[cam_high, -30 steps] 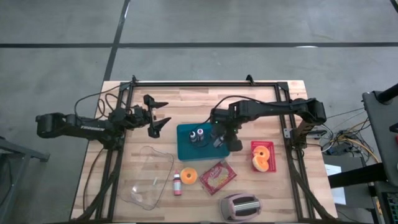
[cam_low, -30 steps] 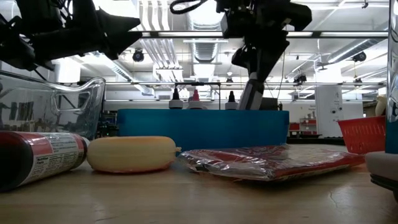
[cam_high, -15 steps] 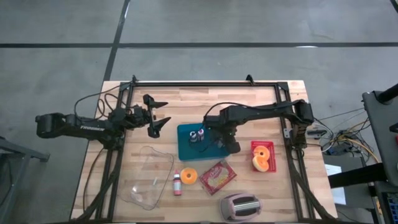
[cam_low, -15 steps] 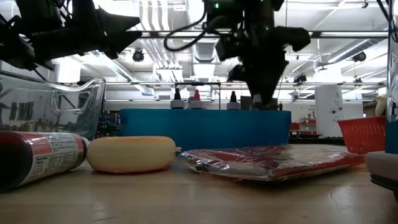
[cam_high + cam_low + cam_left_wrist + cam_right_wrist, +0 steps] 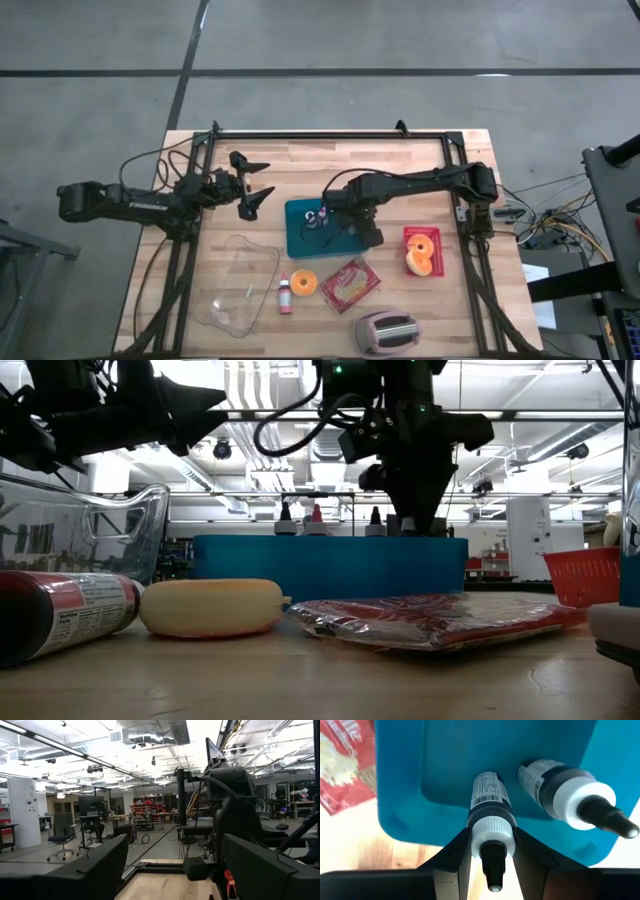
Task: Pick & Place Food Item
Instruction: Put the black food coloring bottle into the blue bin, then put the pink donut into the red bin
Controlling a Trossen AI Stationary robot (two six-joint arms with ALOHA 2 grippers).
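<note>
My right gripper (image 5: 338, 216) hangs over the teal tray (image 5: 300, 242), pointing down, shut on a small dark bottle with a white cap and a black tip (image 5: 490, 810). A second such bottle (image 5: 570, 795) stands on the tray floor beside it; the high view also shows this other bottle (image 5: 312, 216). In the low view my right gripper (image 5: 408, 520) reaches down behind the tray's near wall (image 5: 330, 565). My left gripper (image 5: 252, 187) waits open above the table's far left, touching nothing. My right gripper pinches the bottle at its white cap (image 5: 492, 834), one finger on each side. The fingers (image 5: 457, 850) come from above, pointing down. The bottle hangs upright below them over the tray floor; whether its base touches the floor I cannot tell.
Near the table's front lie a clear glass container (image 5: 240, 285), a small red bottle (image 5: 285, 296), an orange round piece (image 5: 304, 282), a red packet (image 5: 350, 283) and a grey toaster (image 5: 387, 332). A red basket with an orange item (image 5: 421, 250) sits right of the tray.
My right gripper has gone down and toward the table's left, over the tray. The bottle in its hold has turned from slanting to upright and sunk behind the tray's wall.
</note>
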